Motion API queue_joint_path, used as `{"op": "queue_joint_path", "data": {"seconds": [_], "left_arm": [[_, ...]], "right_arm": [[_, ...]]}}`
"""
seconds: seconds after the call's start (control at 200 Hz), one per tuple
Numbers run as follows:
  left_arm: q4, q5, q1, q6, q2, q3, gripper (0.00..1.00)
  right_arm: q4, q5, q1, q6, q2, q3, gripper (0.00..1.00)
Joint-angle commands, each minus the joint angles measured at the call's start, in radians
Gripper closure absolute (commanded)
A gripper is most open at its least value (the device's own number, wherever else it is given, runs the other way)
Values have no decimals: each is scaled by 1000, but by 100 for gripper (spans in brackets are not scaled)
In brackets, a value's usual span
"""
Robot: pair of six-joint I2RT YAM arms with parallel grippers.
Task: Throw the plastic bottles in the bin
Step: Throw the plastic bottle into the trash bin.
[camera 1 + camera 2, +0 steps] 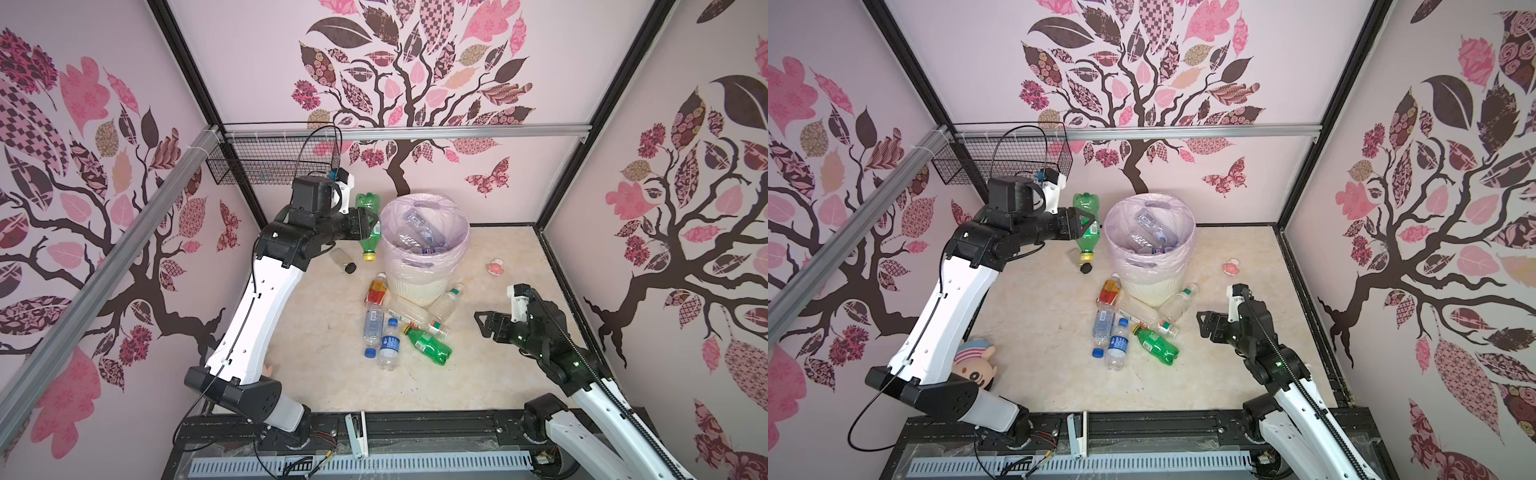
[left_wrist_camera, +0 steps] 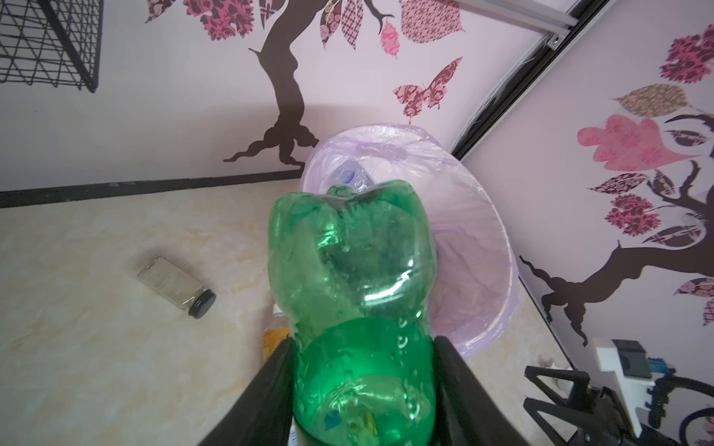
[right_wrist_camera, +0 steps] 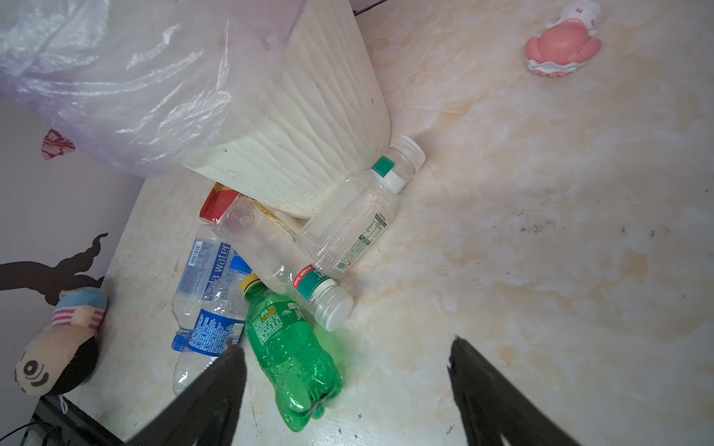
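Green plastic bottle (image 2: 355,270) fills the left wrist view, pinched at its middle by the left hand (image 1: 371,227), whose fingers (image 2: 266,394) stand narrow against its sides. It hangs near upright, lobed base up and yellow cap down toward the table (image 1: 332,374), just beside the rim of the bin (image 1: 419,289). Clear bottles (image 1: 415,235) lie inside the bag (image 1: 455,249). Right hand (image 1: 482,323) hovers spread wide and empty near the loose bottles (image 1: 388,343) lying flat before the bin.
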Motion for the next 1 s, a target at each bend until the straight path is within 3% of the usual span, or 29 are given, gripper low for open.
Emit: {"op": "queue_joint_path", "data": {"seconds": [0.0,0.385,0.996], "left_arm": [[80,75,-1,-56,38,59,47],[207,118,-2,-131,175,132,47],[333,90,-24,-188,264,112,45]], "right_arm": [[-18,-16,4,5,-13,9,15],[-43,-21,3,8,-34,19,15],[-64,-27,3,16,-48,29,15]]}}
